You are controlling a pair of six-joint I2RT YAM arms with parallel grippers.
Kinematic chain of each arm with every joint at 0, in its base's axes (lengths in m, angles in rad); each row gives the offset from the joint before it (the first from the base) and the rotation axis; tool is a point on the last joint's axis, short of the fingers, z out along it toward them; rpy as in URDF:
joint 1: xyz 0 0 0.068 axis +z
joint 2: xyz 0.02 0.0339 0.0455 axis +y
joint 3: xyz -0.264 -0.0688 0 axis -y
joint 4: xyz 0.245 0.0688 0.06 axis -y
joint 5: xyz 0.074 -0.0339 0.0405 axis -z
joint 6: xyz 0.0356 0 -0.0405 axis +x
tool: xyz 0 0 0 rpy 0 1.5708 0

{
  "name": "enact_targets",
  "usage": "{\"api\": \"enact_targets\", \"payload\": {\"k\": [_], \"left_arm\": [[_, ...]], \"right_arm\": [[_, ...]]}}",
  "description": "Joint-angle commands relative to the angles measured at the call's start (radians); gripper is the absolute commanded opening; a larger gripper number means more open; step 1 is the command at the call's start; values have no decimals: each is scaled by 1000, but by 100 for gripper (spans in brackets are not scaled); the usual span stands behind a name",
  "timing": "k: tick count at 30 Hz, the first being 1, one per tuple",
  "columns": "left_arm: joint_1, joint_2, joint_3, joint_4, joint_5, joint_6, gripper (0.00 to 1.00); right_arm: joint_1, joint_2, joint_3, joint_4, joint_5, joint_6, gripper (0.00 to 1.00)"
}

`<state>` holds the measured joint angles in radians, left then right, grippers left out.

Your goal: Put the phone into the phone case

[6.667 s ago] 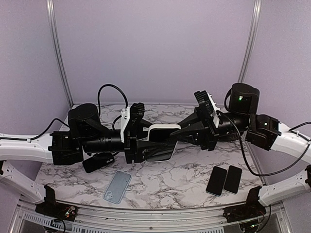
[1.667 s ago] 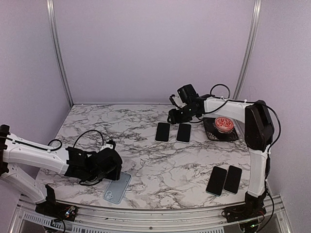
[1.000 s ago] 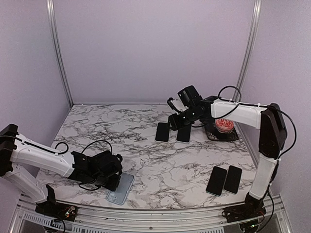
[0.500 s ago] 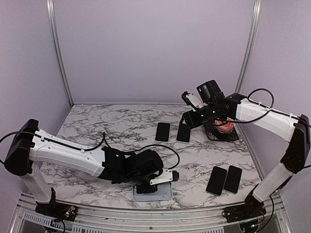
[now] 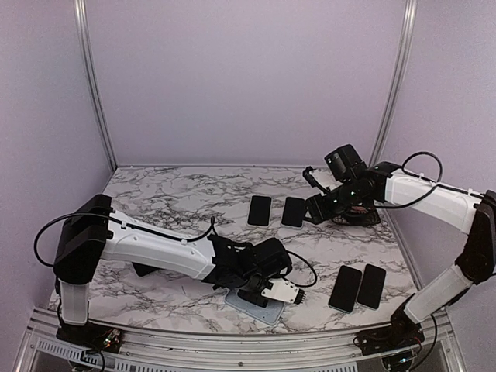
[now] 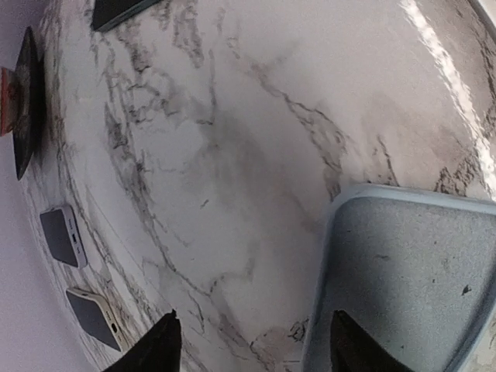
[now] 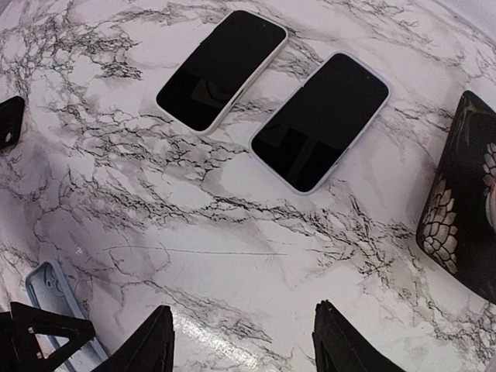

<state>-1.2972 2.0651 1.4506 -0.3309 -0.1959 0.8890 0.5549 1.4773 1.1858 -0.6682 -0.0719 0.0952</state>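
A grey-blue phone case lies near the front edge at mid-table. My left gripper hovers low over its back edge, open and empty. In the left wrist view the case fills the lower right, one finger over its edge, and the gripper holds nothing. Two dark-screened phones lie flat side by side at mid-table. My right gripper hangs open just right of them. The right wrist view shows both phones ahead of the open gripper.
Two more phones lie at the front right. A black patterned basket with a red object in it sits at the back right, under the right arm. A dark case lies at the left under the left arm.
My left arm swept right along the front edge, carrying the grey-blue case from front left to front centre, then opened. My right gripper drew back right off the phones; the right-hand phone now lies flat.
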Motion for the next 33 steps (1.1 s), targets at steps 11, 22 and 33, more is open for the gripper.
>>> {"api": "enact_targets", "payload": {"k": [11,22,33], "left_arm": [[58,-668,-606,222,86,-798,56],[16,-629,-789,247,91,-987,49],[17,-541,-752,296,-25,-988,51]], "right_arm": [[331,102,-122,145,-224,20,56],[457,318,-51,205,-131,45,57],[480,320,-69,217,21,201,4]]}}
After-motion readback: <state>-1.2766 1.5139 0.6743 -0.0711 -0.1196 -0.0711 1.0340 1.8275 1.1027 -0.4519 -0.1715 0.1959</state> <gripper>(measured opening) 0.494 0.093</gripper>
